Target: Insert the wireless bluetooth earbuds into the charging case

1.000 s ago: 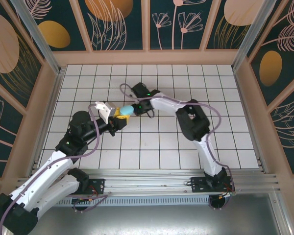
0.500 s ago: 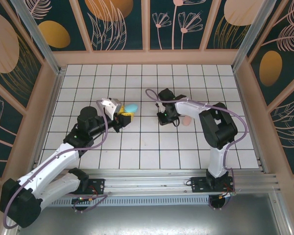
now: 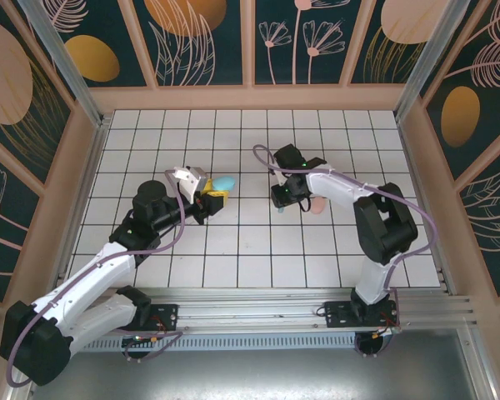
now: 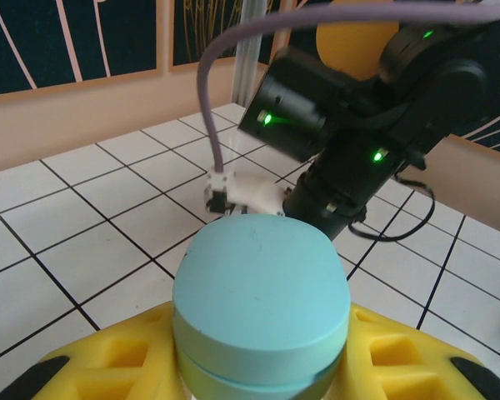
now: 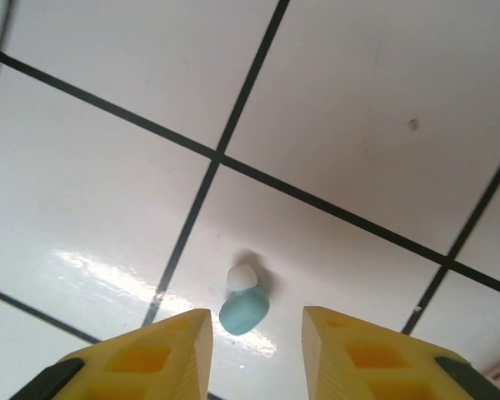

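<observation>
The teal charging case (image 4: 262,292), an oval with its lid down, sits between the yellow fingers of my left gripper (image 4: 262,371), which is shut on it. From above, the case (image 3: 222,182) is held left of centre by that gripper (image 3: 210,197). A tiny teal earbud (image 5: 244,307) with a white tip lies on a white tile. My right gripper (image 5: 257,337) hangs just above it with its jaws open, one yellow finger (image 5: 154,354) on each side and neither touching it. In the top view the right gripper (image 3: 284,203) points down at the floor.
A pale pink oval case (image 3: 317,204) lies on the tiles just right of the right gripper. The right arm's black wrist (image 4: 358,125) looms close behind the teal case. Wooden walls (image 3: 92,158) ring the tiled floor.
The right arm swung away from the teal case to the right and moved over the earbud, its jaws opening. The left arm moved slightly to the right with the case.
</observation>
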